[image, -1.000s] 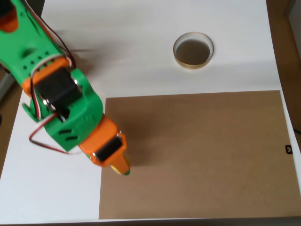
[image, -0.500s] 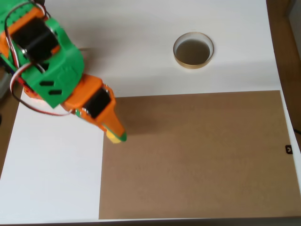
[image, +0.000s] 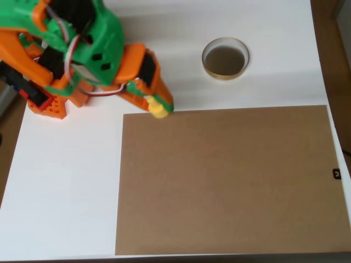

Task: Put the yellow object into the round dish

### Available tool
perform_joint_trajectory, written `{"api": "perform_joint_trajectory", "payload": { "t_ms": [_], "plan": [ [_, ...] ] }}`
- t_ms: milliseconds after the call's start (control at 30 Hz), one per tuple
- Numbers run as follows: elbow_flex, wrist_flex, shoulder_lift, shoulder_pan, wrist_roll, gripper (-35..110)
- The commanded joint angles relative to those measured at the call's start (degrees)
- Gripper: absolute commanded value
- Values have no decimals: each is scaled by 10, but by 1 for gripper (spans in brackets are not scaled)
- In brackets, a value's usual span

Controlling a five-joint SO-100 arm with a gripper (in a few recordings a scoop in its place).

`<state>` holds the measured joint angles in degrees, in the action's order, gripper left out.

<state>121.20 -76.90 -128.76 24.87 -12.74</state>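
arm [image: 82,49]: green and orange plastic, looks moulded or printed, smooth, slight sheen
gripper [image: 159,107]: orange plastic, same finish as arm
yellow object [image: 158,111]: bright plastic, smooth, mildly glossy
round dish [image: 225,58]: tan-gold rim with metallic shine, inside dark grey and dull
table [image: 66,192]: white, smooth, matt with soft glare near top
board [image: 230,181]: brown, flat, matt, looks like cardboard or fibreboard, fine even grain
wires [image: 71,55]: red, white and black plastic insulation, glossy
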Motion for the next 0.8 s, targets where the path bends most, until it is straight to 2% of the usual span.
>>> {"api": "perform_joint_trajectory", "payload": {
  "t_ms": [0, 400, 767],
  "plan": [
    [-54, -11, 11, 67, -9, 0],
    [-178, -50, 138, 212, -8, 0],
    [-278, -51, 300, 294, -9, 0]
  ]
}}
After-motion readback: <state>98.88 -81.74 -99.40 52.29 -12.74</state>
